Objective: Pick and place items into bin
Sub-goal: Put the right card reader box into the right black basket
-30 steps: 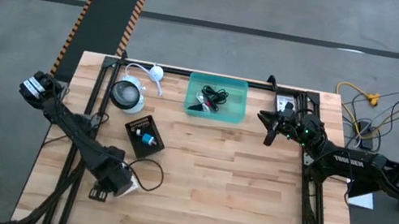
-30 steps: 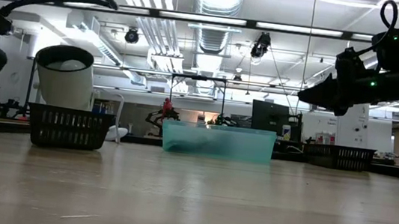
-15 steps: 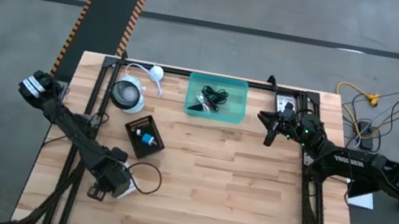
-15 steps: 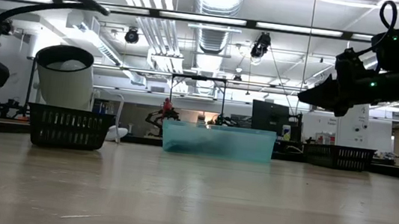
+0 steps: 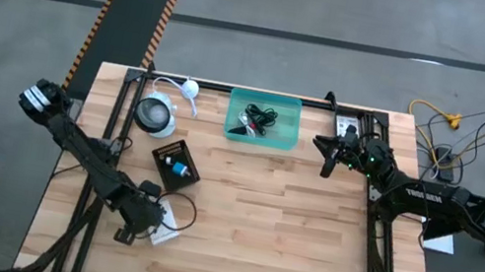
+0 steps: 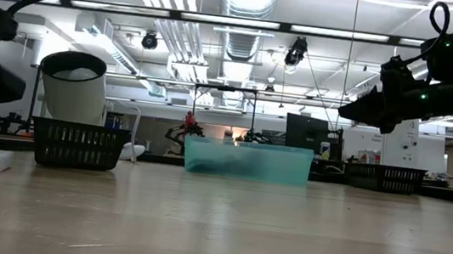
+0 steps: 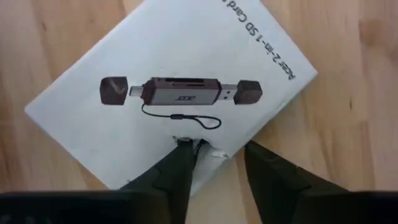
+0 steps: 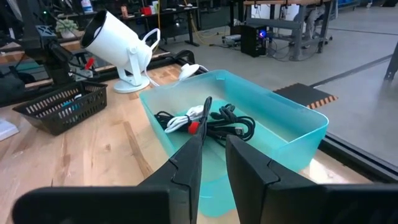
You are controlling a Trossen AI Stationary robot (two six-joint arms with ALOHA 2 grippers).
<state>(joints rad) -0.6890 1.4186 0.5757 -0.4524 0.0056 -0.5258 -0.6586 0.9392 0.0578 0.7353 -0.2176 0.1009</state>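
I see the white SD card reader packet (image 7: 171, 93) lying flat on the desk (image 5: 276, 232) near its front left, well apart from the teal bin (image 5: 263, 120) at the back edge, which already holds coiled black cables (image 8: 208, 121). My left hand (image 7: 214, 163) is right over the packet's edge with its fingers slightly parted, one fingertip (image 7: 183, 152) seemingly touching the packet, though I cannot tell that it grips anything. My right hand (image 8: 211, 165) hangs in the air just beside the bin, fingers a narrow gap apart and empty.
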